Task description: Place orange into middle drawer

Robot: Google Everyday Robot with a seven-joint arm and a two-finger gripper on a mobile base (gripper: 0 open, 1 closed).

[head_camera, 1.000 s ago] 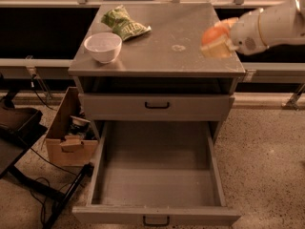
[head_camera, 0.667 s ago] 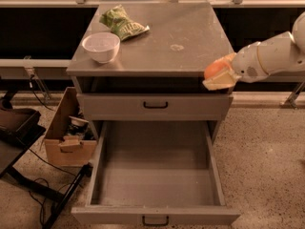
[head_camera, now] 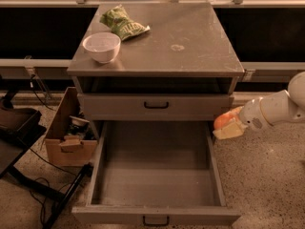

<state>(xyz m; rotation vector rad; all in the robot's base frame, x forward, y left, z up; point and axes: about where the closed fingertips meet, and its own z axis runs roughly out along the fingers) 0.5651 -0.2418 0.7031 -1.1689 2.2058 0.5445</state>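
Mid-carry at the frame's right middle, the gripper [head_camera: 228,128] clasps the orange [head_camera: 222,119] just beyond the right wall of the open middle drawer [head_camera: 157,185]; next, I judge, it must shift left over the tray and release.

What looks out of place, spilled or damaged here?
Nothing serious: a small pale stain marks the cabinet top. The gripper holds the orange just right of the open drawer, outside it.

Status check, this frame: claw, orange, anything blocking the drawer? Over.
Claw shut on orange, right of the open middle drawer, outside its side wall. Orange not yet in. Path clear; white bowl and green snack bag on the cabinet top.
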